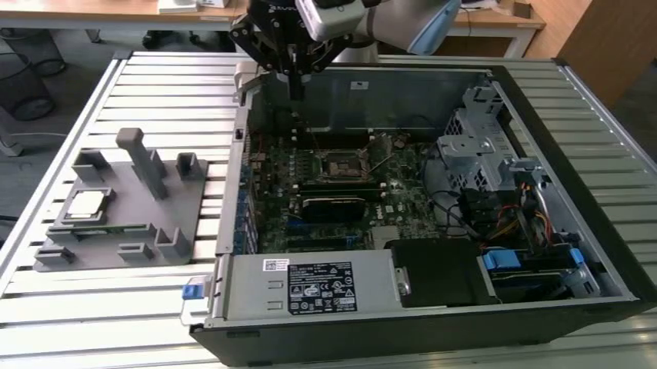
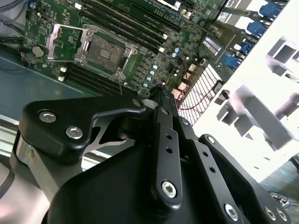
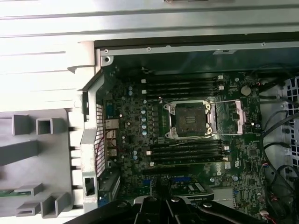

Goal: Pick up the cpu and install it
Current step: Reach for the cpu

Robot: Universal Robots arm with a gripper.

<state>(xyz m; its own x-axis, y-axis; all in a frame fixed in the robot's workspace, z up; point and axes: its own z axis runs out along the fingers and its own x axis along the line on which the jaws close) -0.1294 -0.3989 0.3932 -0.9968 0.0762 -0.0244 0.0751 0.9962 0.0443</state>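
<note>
1. The tool (image 1: 295, 94) hangs with its fingers pressed together, holding nothing, over the far edge of the open computer case (image 1: 411, 338).
2. The empty socket (image 1: 337, 165) lies near, inside the case.
3. The cpu (image 1: 85, 204) lies flat on the grey holder (image 1: 154, 223) on the worktop (image 1: 154, 84), well apart from the tool toward the exterior view's left.

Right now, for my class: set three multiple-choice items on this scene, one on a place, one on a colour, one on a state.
1. Where does the small silver-grey square cpu lie? A in the socket; B on the grey plastic holder tray outside the black computer case; C on the power supply.
2. The motherboard's colour? A green; B red; C white.
3. The black square socket is: A shut over a chip; B open and empty; C under a fan.
B: it rests on the tray. A: the board is green. B: its frame is flipped back, no chip inside.
</note>
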